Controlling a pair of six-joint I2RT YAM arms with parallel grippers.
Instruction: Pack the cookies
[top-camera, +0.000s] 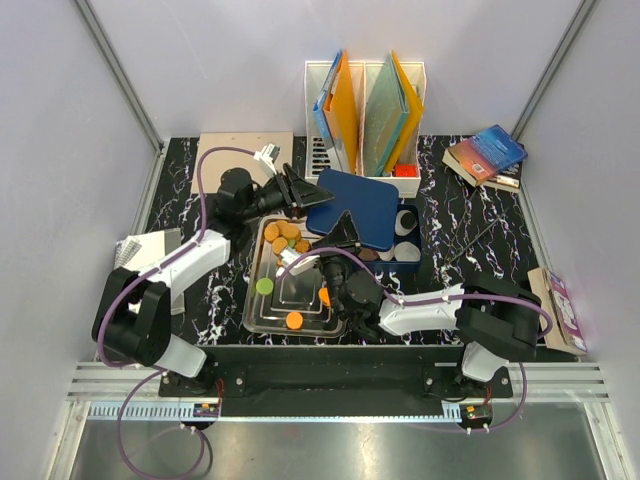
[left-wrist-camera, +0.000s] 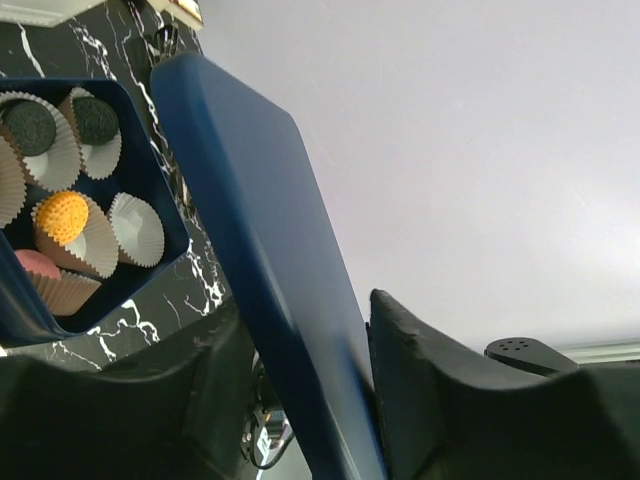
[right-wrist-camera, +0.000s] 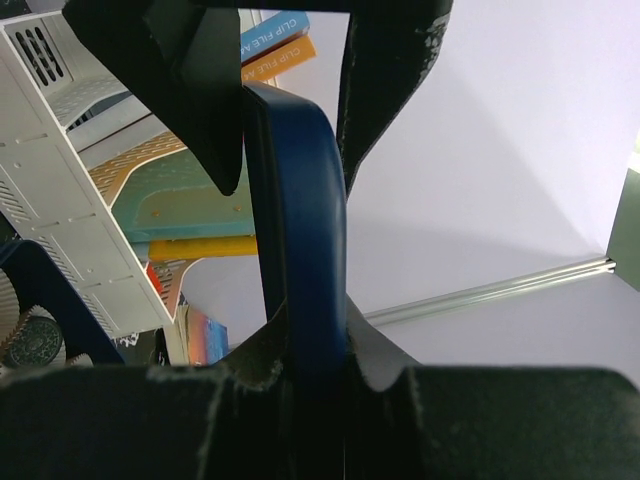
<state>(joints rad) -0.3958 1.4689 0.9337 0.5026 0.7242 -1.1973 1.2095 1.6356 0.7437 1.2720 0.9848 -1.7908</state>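
1. Grip — right gripper (right-wrist-camera: 320, 345) is clamped on the near edge of the blue lid (top-camera: 358, 205), with a finger pressed to each face. In its wrist view the lid stands on edge.
2. Close beside it: left gripper (top-camera: 297, 190) straddles the lid, about half closed. One finger (left-wrist-camera: 420, 380) lies against the lid; whether the other presses it cannot be told.
3. Hidden parts: from above, the lid covers most of the blue box (left-wrist-camera: 150, 190), and only a few paper cups (top-camera: 405, 240) show at its right side. In both wrist views the lid masks the inner faces of the fingers.
4. Task items: cookies (top-camera: 283, 236) form an orange cluster at the far end of the metal tray (top-camera: 250, 315), just left of the right gripper and nearer the arm bases than the left gripper. One green and two orange pieces lie apart on the tray's near half.
5. Further cookies — black, orange and pink — sit in cups inside the box, seen beneath the raised lid from the left wrist.
6. Surround: white file rack (top-camera: 365, 80) behind the lid; books (top-camera: 487, 155) at far right.
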